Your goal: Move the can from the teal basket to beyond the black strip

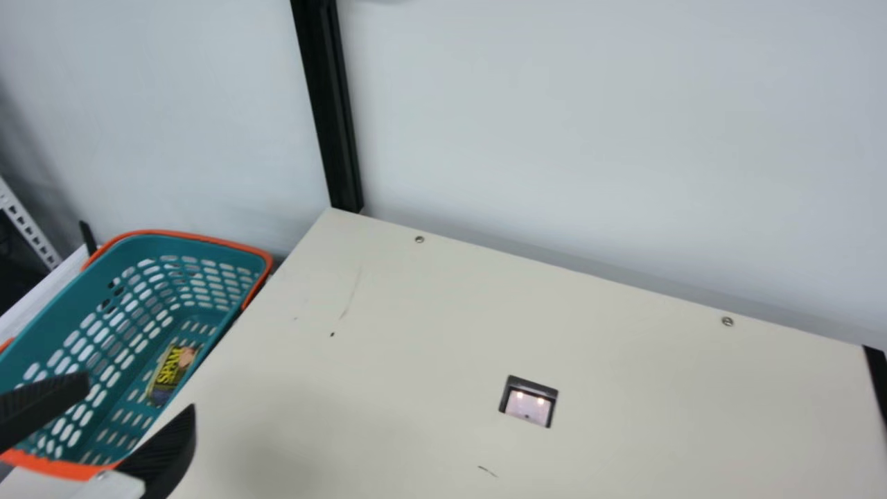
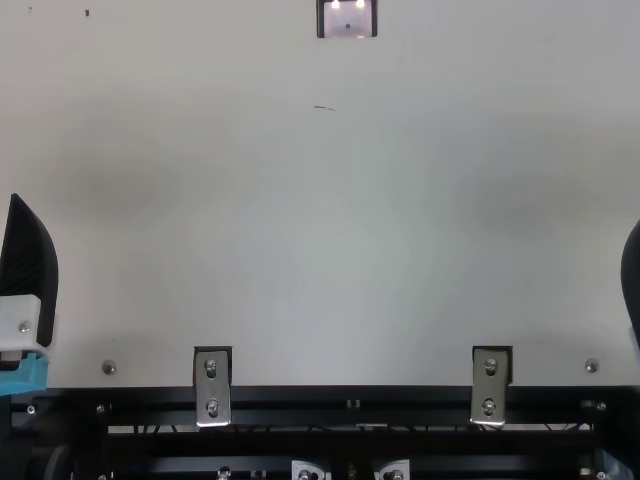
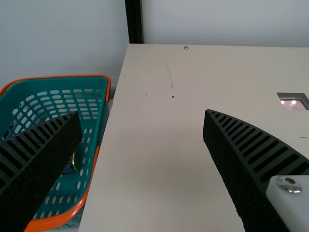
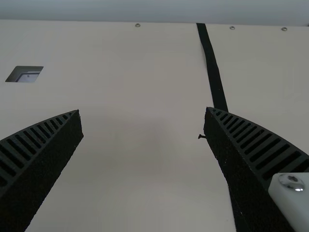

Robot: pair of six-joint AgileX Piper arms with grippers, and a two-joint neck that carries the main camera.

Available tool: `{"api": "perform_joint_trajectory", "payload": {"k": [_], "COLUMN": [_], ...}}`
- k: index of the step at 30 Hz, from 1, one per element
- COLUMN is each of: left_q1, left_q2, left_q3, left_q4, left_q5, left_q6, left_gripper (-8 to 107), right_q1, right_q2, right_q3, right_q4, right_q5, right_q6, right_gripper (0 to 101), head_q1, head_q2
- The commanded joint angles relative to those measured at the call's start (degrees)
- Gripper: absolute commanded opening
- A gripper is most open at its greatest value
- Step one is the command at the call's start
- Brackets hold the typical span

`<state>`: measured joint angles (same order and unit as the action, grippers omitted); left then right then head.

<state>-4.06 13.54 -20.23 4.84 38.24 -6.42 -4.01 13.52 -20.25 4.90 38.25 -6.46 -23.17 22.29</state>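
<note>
Resting in the teal perforated basket with orange edging (image 1: 201,249), the yellow-and-blue can (image 1: 168,374) lies beyond the left gripper (image 1: 141,398), untouched, while that gripper and the right gripper (image 2: 632,280) point forward, ribbed black fingers parted.

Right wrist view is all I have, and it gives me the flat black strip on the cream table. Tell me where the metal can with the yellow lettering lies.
Observer: The can lies in the perforated teal plastic basket with the orange rim.
Operator: Give me the basket's place against the table.
Observer: It stands just past the table's side edge, toward the main view's left.
Operator: Now report the left claw.
Observer: The left claw is open, its black ribbed fingers wide apart with nothing held between them.
</note>
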Motion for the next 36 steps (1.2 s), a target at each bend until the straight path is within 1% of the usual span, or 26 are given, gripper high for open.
{"api": "perform_joint_trajectory", "payload": {"k": [1, 36], "left_q1": [0.0, 0.1], "left_q2": [0.0, 0.5], "left_q3": [0.0, -0.3], "left_q4": [0.0, 0.0], "left_q5": [0.0, 0.2], "left_q6": [0.0, -0.1], "left_gripper": [90, 90], "right_q1": [0.0, 0.0], "right_q2": [0.0, 0.0], "right_q3": [0.0, 0.0], "right_q4": [0.0, 0.0], "right_q5": [0.0, 0.0], "right_q6": [0.0, 0.0], "right_gripper": [101, 101], "head_q1": [-1.8, -1.8], "head_q2": [2.0, 1.9]}}
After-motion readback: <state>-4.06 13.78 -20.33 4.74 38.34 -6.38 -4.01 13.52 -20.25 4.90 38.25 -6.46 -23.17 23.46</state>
